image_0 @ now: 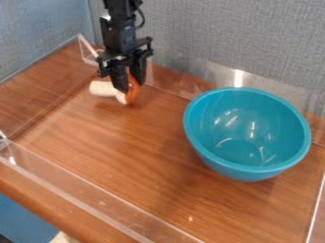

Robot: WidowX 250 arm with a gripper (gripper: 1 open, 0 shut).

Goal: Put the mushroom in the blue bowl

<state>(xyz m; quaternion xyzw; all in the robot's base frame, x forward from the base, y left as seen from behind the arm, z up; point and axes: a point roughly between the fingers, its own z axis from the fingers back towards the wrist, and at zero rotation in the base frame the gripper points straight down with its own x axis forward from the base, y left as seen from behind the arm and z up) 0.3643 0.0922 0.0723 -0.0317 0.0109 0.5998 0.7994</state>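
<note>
While gripped: one mushroom [116, 90], one blue bowl [249, 134].

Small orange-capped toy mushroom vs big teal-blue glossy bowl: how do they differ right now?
Size: the orange-capped toy mushroom is far smaller than the teal-blue glossy bowl. Place: mushroom far left by the back wall, bowl on the right. State: mushroom is clamped in the black gripper, lying sideways; bowl stands free, upright and empty. Both are over the wooden table.
</note>
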